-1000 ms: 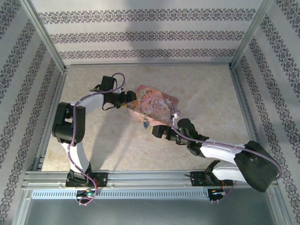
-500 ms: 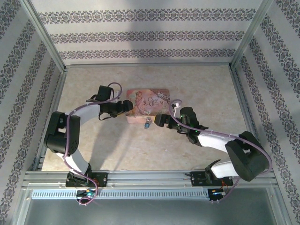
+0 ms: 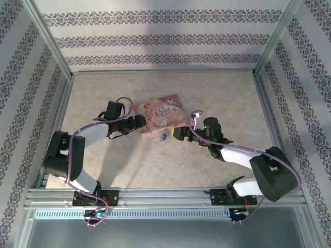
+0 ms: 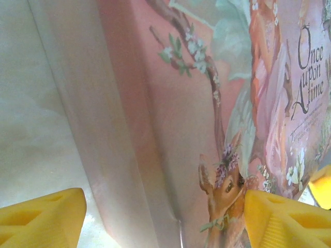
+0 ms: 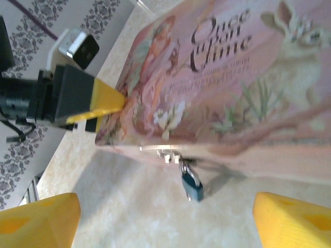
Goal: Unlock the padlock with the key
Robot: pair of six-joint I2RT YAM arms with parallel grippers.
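The pink illustrated box [image 3: 163,112] sits mid-table, turned at a slant. My left gripper [image 3: 140,123] is shut on its left end. In the left wrist view the box [image 4: 181,103] spans the gap of the left gripper [image 4: 163,199], with the right finger [image 4: 284,222] against its cover. The small blue padlock [image 3: 163,137] hangs from a silvery hasp on the box's near side. My right gripper [image 3: 178,133] stands open just right of it. In the right wrist view the padlock [image 5: 192,186] dangles under the box [image 5: 232,77], ahead of the empty right gripper [image 5: 165,199]. The key is out of view.
The beige table [image 3: 129,160] is fenced by aluminium posts and patterned walls, with a rail [image 3: 155,196] along the near edge by the arm bases. The left gripper's yellow fingertip [image 5: 108,98] rests on the box's corner in the right wrist view.
The left gripper has drawn back to the left and down, turning the box with it. The right gripper has moved up beside the padlock and its jaws have narrowed a little.
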